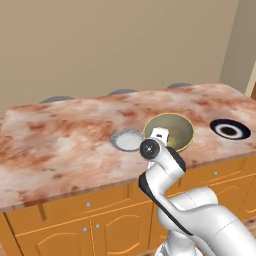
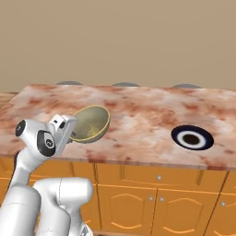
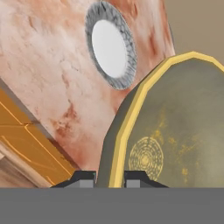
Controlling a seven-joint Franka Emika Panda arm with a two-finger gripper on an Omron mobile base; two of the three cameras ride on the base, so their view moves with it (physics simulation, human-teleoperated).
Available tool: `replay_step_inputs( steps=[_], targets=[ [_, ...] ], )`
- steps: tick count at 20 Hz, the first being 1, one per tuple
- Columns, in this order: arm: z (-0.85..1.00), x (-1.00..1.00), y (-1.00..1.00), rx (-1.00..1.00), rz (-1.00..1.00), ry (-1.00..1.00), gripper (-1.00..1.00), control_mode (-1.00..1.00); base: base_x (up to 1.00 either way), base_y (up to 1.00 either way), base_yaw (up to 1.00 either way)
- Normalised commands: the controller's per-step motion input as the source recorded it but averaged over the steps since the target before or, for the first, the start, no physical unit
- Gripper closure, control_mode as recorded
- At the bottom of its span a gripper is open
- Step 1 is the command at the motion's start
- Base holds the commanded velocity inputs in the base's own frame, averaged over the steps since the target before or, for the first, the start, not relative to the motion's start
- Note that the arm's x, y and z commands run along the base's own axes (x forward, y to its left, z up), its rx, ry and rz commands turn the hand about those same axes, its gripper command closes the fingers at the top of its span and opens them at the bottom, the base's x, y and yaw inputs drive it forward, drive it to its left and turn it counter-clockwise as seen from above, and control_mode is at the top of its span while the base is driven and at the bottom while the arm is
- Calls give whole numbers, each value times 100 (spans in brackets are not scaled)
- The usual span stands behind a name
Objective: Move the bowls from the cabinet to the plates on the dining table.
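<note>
**Bowl over the marbled island, pale plate just beside it**

Plain beige walls, and a big reddish-brown and white marbled counter (image 1: 65,145) on orange cupboard fronts, with grey stool tops (image 1: 121,92) poking up along the far edge. Lots of bare surface to work with.

I've got the gripper (image 3: 109,178) pinched nearly shut on the yellowish rim of the olive-grey bowl (image 2: 91,123), one finger inside and one outside. The bowl hangs tilted in the air near the counter's front edge, just beside the pale grey-white plate (image 1: 127,139). The navy plate (image 2: 192,138) sits well apart to the right.

My guess: the bowl is rigid and probably slick. A rim pinch on something this wide could let it swing, so I'd go slowly.
</note>
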Motion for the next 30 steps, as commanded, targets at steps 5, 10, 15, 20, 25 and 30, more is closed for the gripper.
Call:
replay_step_inputs(
  steps=[5, 10, 15, 20, 25, 30],
  targets=[
    [0, 0, 0, 0, 0, 0, 100, 100, 54, 0, -7],
    [0, 0, 0, 0, 0, 0, 100, 100, 39, 0, -6],
    [0, 0, 0, 0, 0, 0, 100, 100, 18, 0, -4],
    [0, 0, 0, 0, 0, 0, 100, 100, 8, 0, -2],
    [0, 0, 0, 0, 0, 0, 100, 100, 0, 0, 0],
    [0, 0, 0, 0, 0, 0, 100, 100, 0, 0, 0]
  ],
)
